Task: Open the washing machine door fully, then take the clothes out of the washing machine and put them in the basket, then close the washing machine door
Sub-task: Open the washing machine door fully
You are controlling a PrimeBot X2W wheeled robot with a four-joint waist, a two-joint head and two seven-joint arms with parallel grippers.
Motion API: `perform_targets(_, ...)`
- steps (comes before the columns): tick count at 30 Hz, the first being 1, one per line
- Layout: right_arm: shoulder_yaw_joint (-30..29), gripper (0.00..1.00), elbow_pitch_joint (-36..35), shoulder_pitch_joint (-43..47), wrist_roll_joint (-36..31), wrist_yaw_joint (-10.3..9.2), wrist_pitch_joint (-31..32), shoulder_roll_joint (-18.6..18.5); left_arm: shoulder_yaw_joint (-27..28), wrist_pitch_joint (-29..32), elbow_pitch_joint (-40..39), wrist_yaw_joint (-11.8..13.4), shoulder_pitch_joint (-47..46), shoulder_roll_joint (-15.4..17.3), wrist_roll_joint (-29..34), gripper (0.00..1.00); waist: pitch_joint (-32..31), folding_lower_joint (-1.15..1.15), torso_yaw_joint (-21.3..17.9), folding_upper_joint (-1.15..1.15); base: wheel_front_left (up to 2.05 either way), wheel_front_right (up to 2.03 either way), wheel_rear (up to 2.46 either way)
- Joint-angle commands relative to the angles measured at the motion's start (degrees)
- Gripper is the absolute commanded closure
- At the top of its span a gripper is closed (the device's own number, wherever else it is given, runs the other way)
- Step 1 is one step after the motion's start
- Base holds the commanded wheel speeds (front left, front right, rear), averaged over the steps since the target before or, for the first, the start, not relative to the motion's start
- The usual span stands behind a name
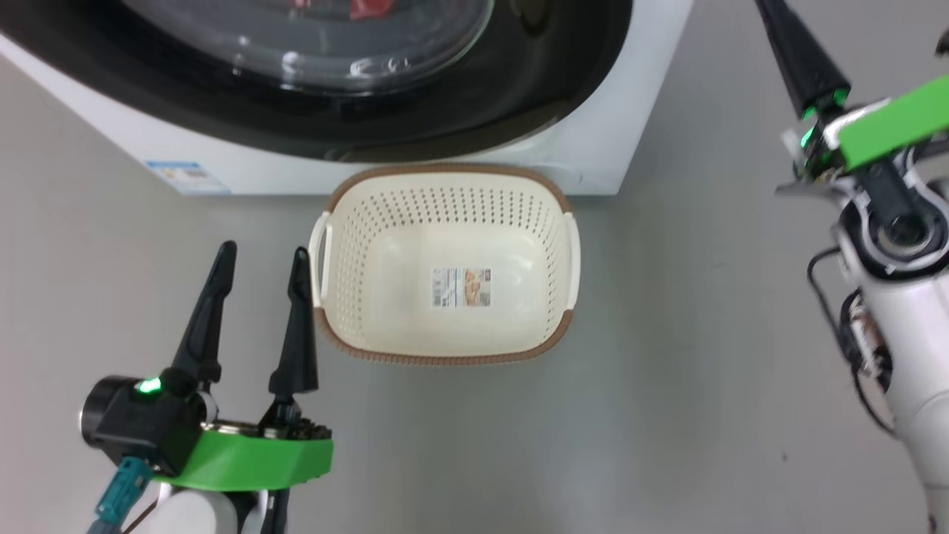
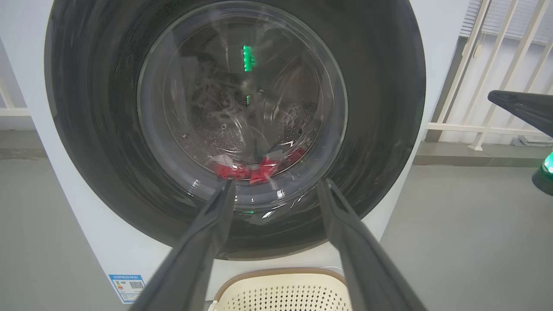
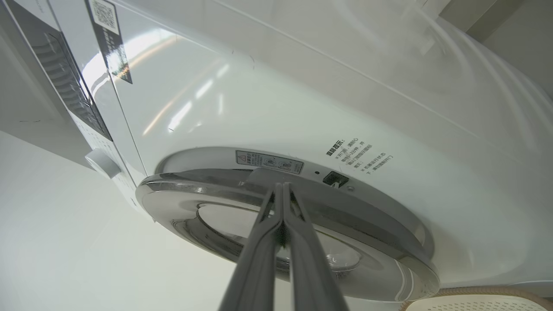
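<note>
Right claw (image 3: 281, 186) pinched shut, empty, tips at door (image 3: 207, 194) edge, at seam with washer (image 3: 302, 108). Left claw (image 1: 263, 252) spread wide, empty, just beside basket (image 1: 445, 172). Door looks closed. Clothes (image 2: 250, 172) in drum behind glass. Basket empty, on floor below door. Risk: thin tips skate off glossy rim, door fails to open.

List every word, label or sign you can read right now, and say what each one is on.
"温馨提示": heading of the printed note on the washing machine front; the lines below it are too small to read.
Warning sticker beside that note: red triangle sign, wording too small.
QR strip on the same front: unreadable.
Blue label low on the machine's front: blurred.
Paper label on the basket bottom: too small.
</note>
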Motion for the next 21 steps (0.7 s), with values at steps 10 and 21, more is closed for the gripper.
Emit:
perform_targets(10, 0.4, 1.00, 0.1, -9.6, 4.5, -0.04, 9.6, -2.1, -1.1, -0.5, -3.1, 1.6, -3.6, 0.8, -1.2, 0.00, 8.6, 0.00, 4.3, 0.00, 0.00, 0.00, 0.00)
perform_targets(21, -1.0, 1.00, 1.5, -15.7, 6.8, -0.04, 16.7, -2.9, -2.4, -0.5, -5.1, 2.7, -5.9, 0.8, -3.0, 0.00, 13.1, 0.00, 6.9, 0.00, 0.00, 0.00, 0.00)
